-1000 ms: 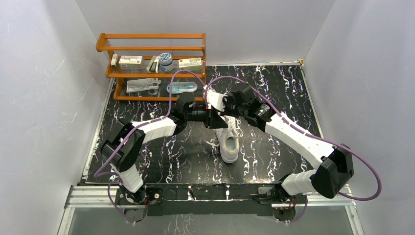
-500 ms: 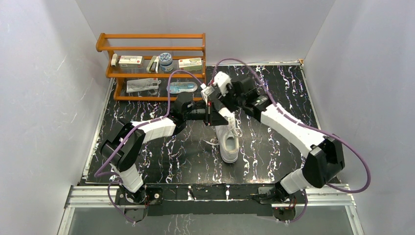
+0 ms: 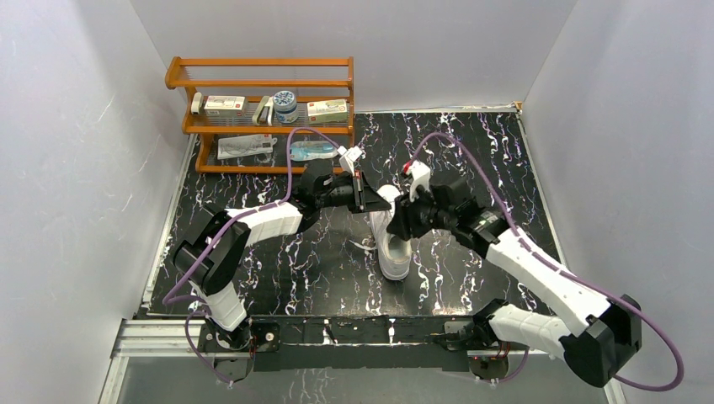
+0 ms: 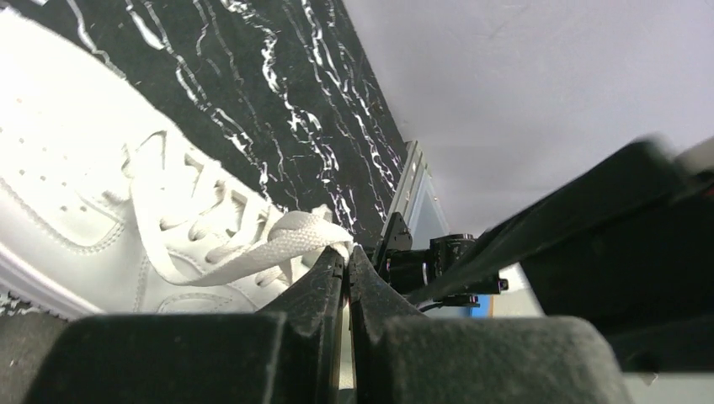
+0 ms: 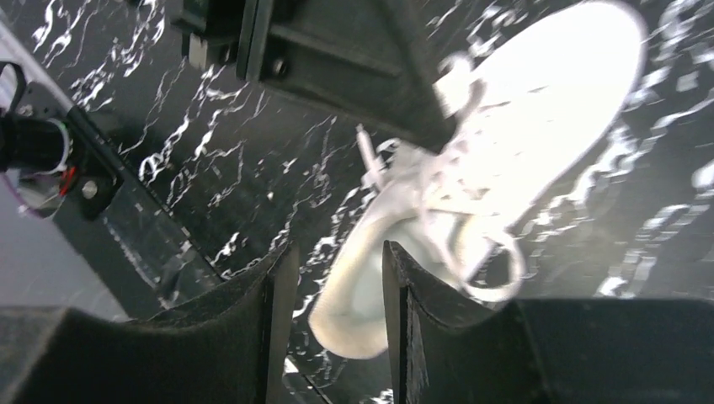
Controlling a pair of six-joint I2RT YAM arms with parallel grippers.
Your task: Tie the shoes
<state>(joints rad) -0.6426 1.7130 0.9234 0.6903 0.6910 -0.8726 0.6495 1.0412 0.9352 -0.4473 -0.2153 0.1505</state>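
The white shoe lies in the middle of the black marbled table, toe toward the back; it also shows in the left wrist view and, blurred, in the right wrist view. My left gripper hangs over the shoe's toe end, shut on a flat white lace pinched at its tips. My right gripper hovers above the shoe's right side, open, with nothing between its fingers. The left gripper shows dark just ahead of it.
A wooden shelf rack with small boxes and a jar stands at the back left. White walls close in on both sides. A metal rail runs along the near edge by the arm bases.
My right gripper has opened and swung from beside the left gripper behind the shoe, toward the near edge, to over the shoe. The left gripper has stayed put, still pinching the lace.
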